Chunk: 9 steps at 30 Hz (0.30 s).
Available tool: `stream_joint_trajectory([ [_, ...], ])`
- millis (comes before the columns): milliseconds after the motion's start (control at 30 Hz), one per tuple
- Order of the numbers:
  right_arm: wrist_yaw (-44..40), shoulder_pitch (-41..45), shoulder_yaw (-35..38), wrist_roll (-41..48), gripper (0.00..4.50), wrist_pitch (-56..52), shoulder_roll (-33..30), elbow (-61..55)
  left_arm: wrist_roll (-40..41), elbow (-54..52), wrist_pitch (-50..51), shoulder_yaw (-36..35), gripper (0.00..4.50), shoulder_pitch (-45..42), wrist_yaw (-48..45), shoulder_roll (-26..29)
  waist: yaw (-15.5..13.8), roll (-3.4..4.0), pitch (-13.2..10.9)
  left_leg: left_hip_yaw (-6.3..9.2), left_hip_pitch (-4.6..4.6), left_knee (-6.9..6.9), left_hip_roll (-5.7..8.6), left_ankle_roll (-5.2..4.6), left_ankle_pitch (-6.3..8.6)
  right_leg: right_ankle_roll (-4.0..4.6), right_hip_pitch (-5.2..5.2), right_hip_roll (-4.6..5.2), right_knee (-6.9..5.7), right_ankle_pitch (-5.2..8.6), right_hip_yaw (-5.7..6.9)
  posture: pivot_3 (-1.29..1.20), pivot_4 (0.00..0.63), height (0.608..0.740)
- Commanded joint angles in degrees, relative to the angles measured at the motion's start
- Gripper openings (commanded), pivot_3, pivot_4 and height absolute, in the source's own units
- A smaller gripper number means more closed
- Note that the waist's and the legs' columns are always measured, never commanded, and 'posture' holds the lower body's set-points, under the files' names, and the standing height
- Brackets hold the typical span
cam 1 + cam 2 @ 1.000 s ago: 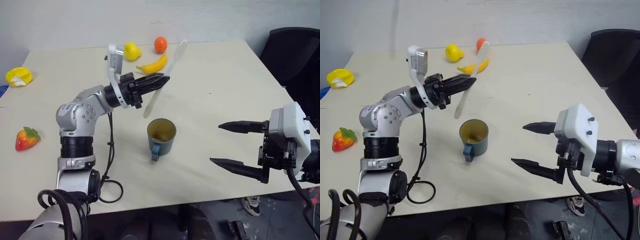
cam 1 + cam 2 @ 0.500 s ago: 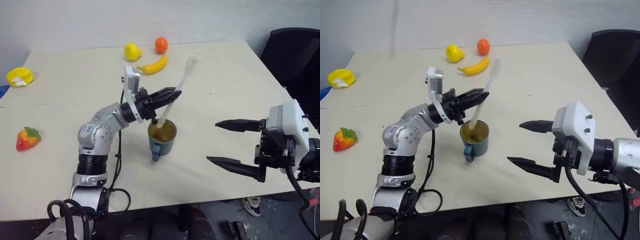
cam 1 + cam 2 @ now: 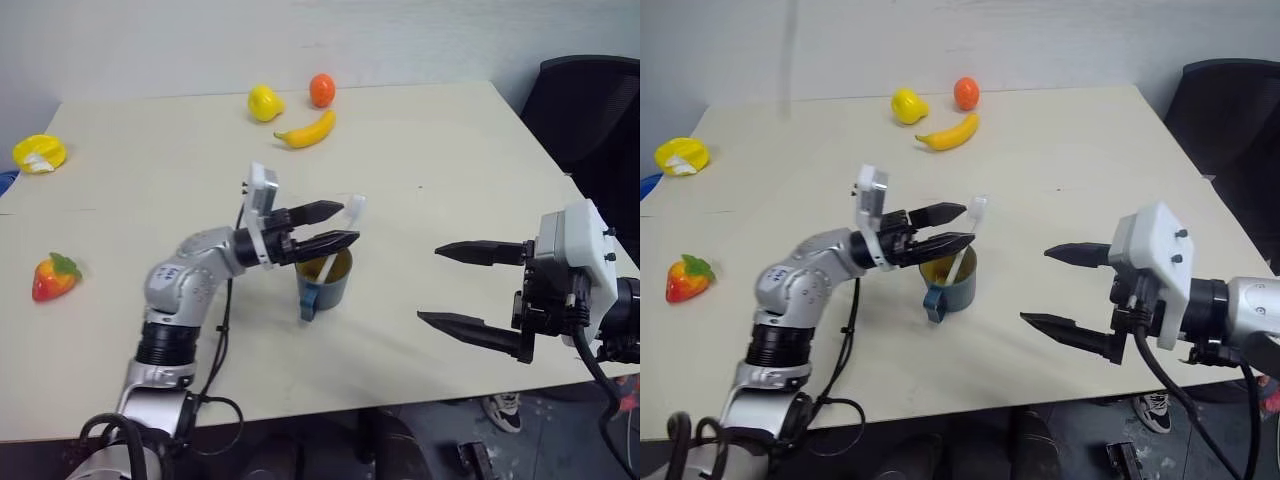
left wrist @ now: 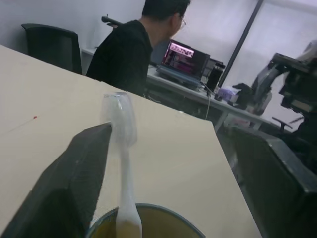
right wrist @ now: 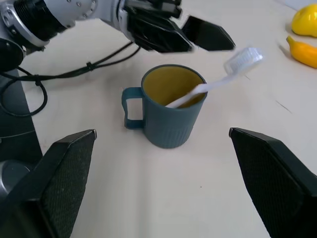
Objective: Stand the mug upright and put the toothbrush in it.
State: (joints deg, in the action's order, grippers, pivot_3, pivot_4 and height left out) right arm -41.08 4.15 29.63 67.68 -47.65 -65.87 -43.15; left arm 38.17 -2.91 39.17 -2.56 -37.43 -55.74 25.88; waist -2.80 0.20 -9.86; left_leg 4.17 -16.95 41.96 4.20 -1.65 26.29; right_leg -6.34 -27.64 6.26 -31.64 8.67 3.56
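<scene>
The teal-blue mug (image 3: pixel 328 288) stands upright near the middle of the table, its handle towards me. The cream toothbrush (image 5: pixel 208 85) leans inside it, handle end down in the yellow interior and white bristle head (image 3: pixel 353 207) sticking up past the rim. My left gripper (image 3: pixel 348 223) hovers level just above the mug, open, its fingers on either side of the toothbrush's upper part without clamping it. To the right of the mug my right gripper (image 3: pixel 430 284) hangs open above the table with nothing between its fingers.
A banana (image 3: pixel 306 131), a yellow fruit (image 3: pixel 264 102) and an orange (image 3: pixel 321 89) lie at the table's far side. A toy strawberry (image 3: pixel 54 277) and a yellow object (image 3: pixel 38 153) sit at the left. A black chair (image 3: pixel 590 105) stands at the right. A person (image 4: pixel 126 52) sits beyond the table.
My left arm came down and lowered the toothbrush handle-first into the mug, then the gripper opened and let it go. The right arm stayed where it was.
</scene>
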Motion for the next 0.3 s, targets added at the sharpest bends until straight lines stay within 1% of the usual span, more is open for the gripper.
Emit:
stream_joint_trajectory([
  [33,-4.40,0.15,-0.12,-2.66,4.50,1.51,-0.43,2.90,0.03,-2.46,-1.75,-2.94,4.48,-1.04,-9.72,10.97,0.27,0.01,-0.01,-0.01,0.00,-0.03,0.00,0.00,0.00,0.01,-0.03,-0.02,-0.01,0.01,0.00,0.00,0.150,0.740],
  [133,-8.13,-0.10,-1.18,-5.43,4.50,2.21,-0.64,5.46,-2.73,-0.48,-6.22,-2.85,4.48,0.07,-18.71,21.42,0.94,0.06,-0.03,-0.02,0.04,-0.14,0.00,0.02,0.01,0.07,-0.05,-0.11,0.01,0.04,0.01,0.00,0.150,0.740],
  [233,-11.12,0.27,-3.77,-9.91,4.50,4.21,-0.14,8.72,-10.71,3.99,-17.21,-2.85,4.48,5.10,-29.28,35.32,1.39,0.09,-0.05,-0.01,0.02,-0.21,0.00,0.02,0.01,0.10,-0.07,-0.10,0.05,0.06,0.09,0.00,0.150,0.740],
  [267,-11.57,0.75,-4.43,-10.51,4.50,4.54,0.16,9.39,-12.27,5.27,-19.77,-2.92,4.48,6.42,-31.17,38.20,1.57,0.12,-0.07,-0.04,0.04,-0.32,-0.01,0.03,0.02,0.13,-0.09,-0.09,0.08,0.07,0.15,0.00,0.150,0.740],
  [300,-11.80,1.36,-5.12,-10.87,4.50,4.85,0.60,9.73,-12.37,5.68,-20.34,-3.28,4.48,7.50,-31.94,39.73,1.57,0.12,-0.07,-0.12,0.15,-0.46,0.00,0.03,0.02,0.14,-0.09,-0.09,0.08,0.08,0.16,0.00,0.150,0.740],
])
